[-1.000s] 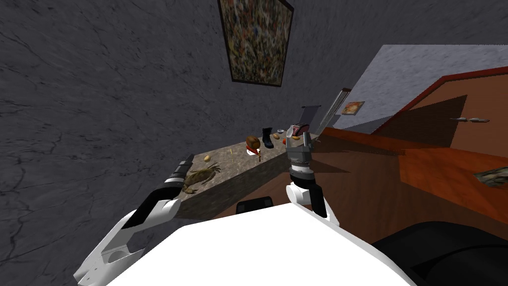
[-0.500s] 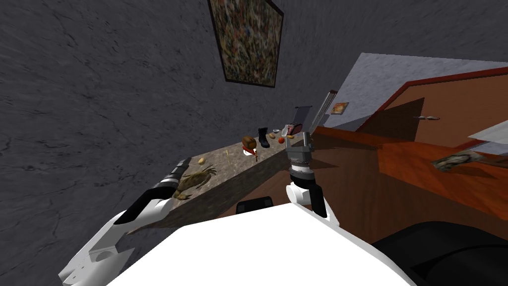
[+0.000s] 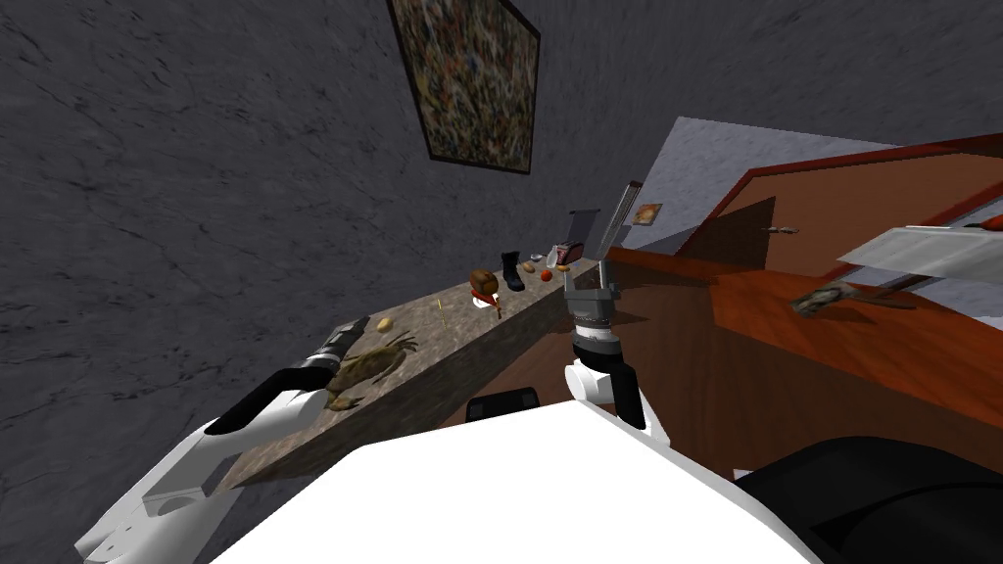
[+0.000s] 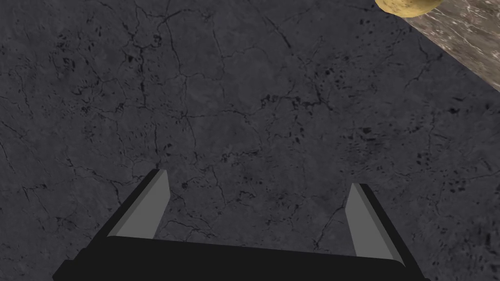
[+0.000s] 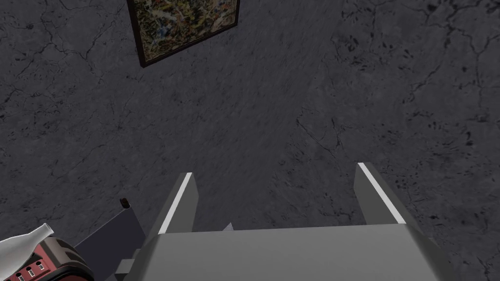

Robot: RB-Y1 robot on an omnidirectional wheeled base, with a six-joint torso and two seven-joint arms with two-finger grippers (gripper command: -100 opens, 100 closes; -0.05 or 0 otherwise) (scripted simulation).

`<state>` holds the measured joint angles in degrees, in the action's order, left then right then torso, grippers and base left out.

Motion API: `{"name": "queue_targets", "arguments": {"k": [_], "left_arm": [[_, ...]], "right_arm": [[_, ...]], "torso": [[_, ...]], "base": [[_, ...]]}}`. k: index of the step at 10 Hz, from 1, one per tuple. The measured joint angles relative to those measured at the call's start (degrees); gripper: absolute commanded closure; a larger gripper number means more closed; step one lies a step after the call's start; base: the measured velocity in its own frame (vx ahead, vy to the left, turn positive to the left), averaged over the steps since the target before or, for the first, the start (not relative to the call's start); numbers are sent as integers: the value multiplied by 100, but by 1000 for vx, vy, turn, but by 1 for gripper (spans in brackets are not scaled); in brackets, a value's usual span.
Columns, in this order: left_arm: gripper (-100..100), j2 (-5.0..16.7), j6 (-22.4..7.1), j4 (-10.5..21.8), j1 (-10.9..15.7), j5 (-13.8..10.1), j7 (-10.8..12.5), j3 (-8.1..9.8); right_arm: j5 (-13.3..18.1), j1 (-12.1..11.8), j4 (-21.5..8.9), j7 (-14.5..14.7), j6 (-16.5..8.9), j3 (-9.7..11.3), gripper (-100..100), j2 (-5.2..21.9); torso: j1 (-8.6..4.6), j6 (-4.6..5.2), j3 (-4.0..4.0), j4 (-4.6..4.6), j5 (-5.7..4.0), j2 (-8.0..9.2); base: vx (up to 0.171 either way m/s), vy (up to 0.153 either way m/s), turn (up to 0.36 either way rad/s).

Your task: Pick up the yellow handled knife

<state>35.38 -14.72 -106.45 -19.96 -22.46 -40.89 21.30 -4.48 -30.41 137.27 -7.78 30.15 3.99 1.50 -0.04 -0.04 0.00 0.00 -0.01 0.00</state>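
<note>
The yellow handled knife (image 3: 441, 312) shows as a thin yellow sliver lying on the mottled stone counter (image 3: 446, 343) that runs along the dark wall. My left gripper (image 3: 358, 323) hovers over the counter's near end, above a brown crab (image 3: 370, 364) and short of the knife. In the left wrist view my left gripper (image 4: 256, 178) stands open and empty, facing the wall, with a potato (image 4: 407, 6) at the counter's edge (image 4: 464, 44). My right gripper (image 3: 591, 274) is raised off the counter's far side; the right wrist view shows this gripper (image 5: 276, 169) open and empty.
Beyond the knife the counter holds a brown loaf with red (image 3: 482, 285), a black boot (image 3: 510, 271), small round foods (image 3: 546, 276) and a red toaster (image 3: 566, 253). Reddish-brown floor (image 3: 705, 362) lies to the right.
The whole head picture has slid left, so my view has turned slightly right. My left arm sits lower in the picture. Both grippers stay open.
</note>
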Motion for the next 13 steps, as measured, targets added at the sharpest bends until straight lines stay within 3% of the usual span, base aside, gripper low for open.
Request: {"name": "queue_targets", "arguments": {"k": [1, 4, 5, 7, 13], "left_arm": [[-100, 166, -197, 92, -8, -173, -129, 123], [-100, 461, -670, 527, 97, -545, -487, 264], [-100, 681, -785, 708, 54, -783, -628, 359], [-100, 731, -1072, 902, 153, -870, -765, 404], [-100, 1320, -1979, 1750, 258, -1614, -1423, 702]], "right_arm": [[0, 1, 0, 0, 0, 1, 0, 0], [0, 0, 0, 0, 0, 0, 0, 0], [0, 1, 0, 0, 0, 0, 0, 0], [0, -1, 0, 0, 0, 0, 0, 0], [0, 0, 0, 0, 0, 0, 0, 0]], "torso": [[-4, 6, 0, 0, -1, -1], [-1, 0, -2, -1, 1, -3], [-4, 4, -2, 0, -2, -4], [0, -3, 0, 0, 1, -1], [-6, -2, -3, -1, -1, -5]], "base": [[1, -17, -117], [4, -25, -210], [4, -21, -158], [2, -18, -95], [10, -28, -226]]}}
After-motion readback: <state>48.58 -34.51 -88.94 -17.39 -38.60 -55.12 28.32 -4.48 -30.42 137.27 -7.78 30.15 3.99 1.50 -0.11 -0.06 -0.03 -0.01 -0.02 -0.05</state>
